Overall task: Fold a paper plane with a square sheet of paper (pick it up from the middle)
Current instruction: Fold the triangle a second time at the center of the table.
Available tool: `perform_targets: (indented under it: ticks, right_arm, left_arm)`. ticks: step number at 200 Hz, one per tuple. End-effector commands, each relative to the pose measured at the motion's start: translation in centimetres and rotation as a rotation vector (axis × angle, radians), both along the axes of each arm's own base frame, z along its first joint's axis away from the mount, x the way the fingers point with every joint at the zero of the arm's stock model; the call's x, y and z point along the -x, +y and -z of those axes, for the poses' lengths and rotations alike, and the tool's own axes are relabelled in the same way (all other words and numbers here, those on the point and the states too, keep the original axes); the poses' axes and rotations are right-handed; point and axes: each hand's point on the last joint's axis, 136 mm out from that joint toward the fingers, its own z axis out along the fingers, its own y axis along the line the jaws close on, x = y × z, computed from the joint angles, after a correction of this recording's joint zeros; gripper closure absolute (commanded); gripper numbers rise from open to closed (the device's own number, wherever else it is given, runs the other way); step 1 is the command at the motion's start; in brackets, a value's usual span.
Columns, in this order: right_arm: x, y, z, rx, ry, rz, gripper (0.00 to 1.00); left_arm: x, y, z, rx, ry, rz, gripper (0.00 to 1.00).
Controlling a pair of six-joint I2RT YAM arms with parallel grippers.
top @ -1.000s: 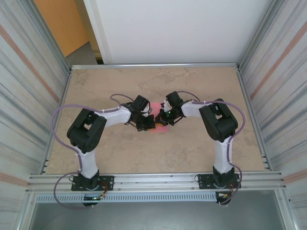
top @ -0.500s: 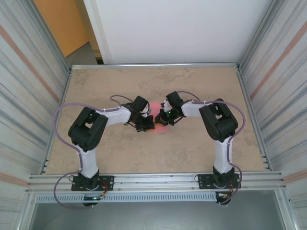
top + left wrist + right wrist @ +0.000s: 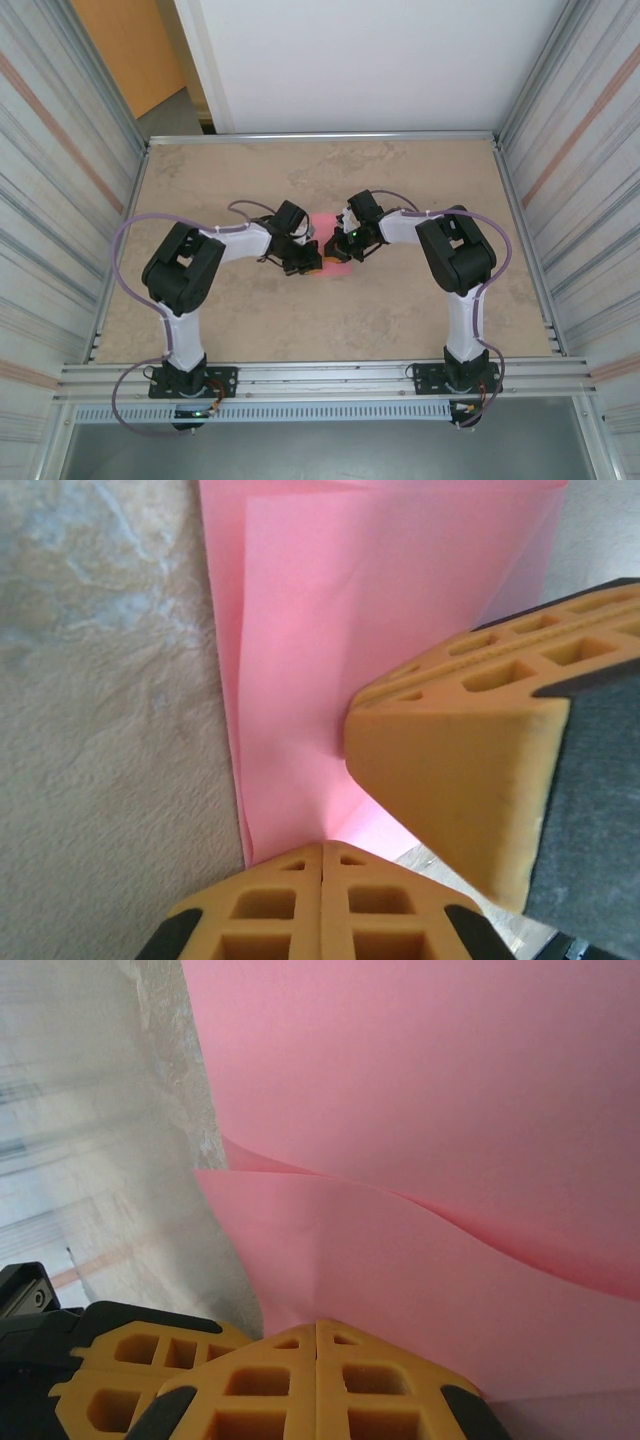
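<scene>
One square sheet of paper (image 3: 326, 222) is lying near the middle of the single marbled bench (image 3: 400, 180), mostly hidden in the top view under the two arms that are meeting over it. There are two end effectors. The left end effector (image 3: 303, 262) is sitting at the sheet's left side and the right end effector (image 3: 345, 245) at its right, so only thin strips of pink are showing. In the left wrist view, the left end effector (image 3: 321, 880) is keeping its two orange fingers pressed together at the bottom of the frame, pinching the lower edge of the square sheet of paper (image 3: 330, 630), which is showing at least two overlapping layers and is running off the top. One more orange finger (image 3: 450, 770) is pushing in from the right, cut off by the frame. In the right wrist view, the right end effector (image 3: 318, 1360) is likewise clamping together on a raised fold of the square sheet of paper (image 3: 450, 1080). A further orange-and-black block (image 3: 120, 1360) is sitting at the lower left, too cropped to identify.
</scene>
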Motion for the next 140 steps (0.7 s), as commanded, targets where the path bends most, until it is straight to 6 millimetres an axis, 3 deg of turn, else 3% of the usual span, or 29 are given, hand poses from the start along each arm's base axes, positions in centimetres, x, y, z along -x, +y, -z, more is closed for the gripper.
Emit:
perform_targets:
  ticks: [1, 37, 73, 87, 140]
  right_arm:
    - [3.4, -4.5, 6.6, 0.235, 0.181, 0.063, 0.99]
    - [3.4, -4.5, 6.7, 0.232, 0.186, 0.062, 0.99]
    - [3.1, -4.2, 6.3, 0.216, 0.173, 0.058, 0.99]
    - [3.0, -4.1, 6.2, 0.212, 0.17, 0.06, 0.99]
    - [2.6, -3.7, 5.5, 0.19, 0.154, 0.059, 0.99]
  left_arm:
    - [3.9, 3.5, 2.7, -0.098, 0.14, -0.016, 1.0]
    - [4.7, 4.2, 1.5, -0.08, 0.146, -0.033, 1.0]
    - [1.2, 1.5, -3.5, 0.063, -0.003, -0.042, 1.0]
    - [0.0, 0.6, -4.6, 0.109, -0.036, -0.052, 1.0]
    - [-1.1, -0.4, -1.9, 0.104, 0.017, -0.081, 1.0]
